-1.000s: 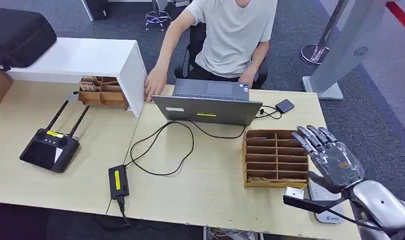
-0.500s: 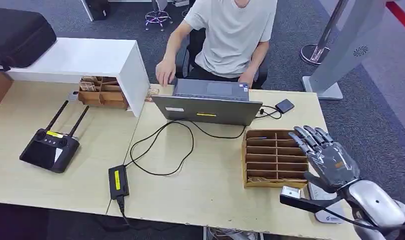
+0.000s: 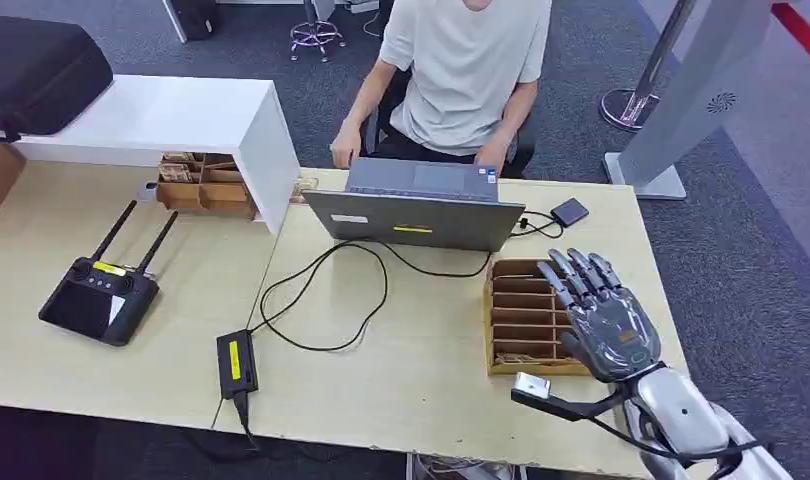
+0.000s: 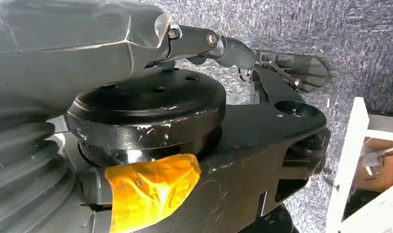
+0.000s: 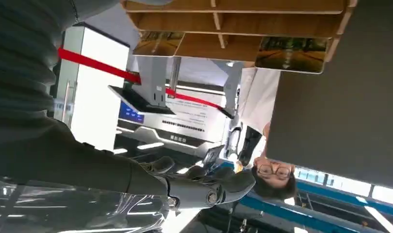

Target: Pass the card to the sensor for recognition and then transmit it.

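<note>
Hovering over the slotted wooden card box (image 3: 526,320) on the desk (image 3: 421,370), the right hand (image 3: 603,315) has its fingers spread and holds nothing. Cards can be made out in the box. A person (image 3: 466,70) sits behind the laptop (image 3: 416,205).

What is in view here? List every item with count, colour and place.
table: one, light wood, spans the head view
laptop: one, grey, far middle of the table
wooden organisers: two, brown; one on the right side of the table, one beneath the white shelf
white shelf: one, far left
black case: one, on the shelf
controller: one, black with two antennas, left side of the table
power adapter: one, black with a yellow label, near edge
small dark box: one, right of the laptop
grey stand: one, on the floor, far right
person: one, pale shirt, seated behind the laptop
right hand: grey, fingers apart, over the right organiser
</note>
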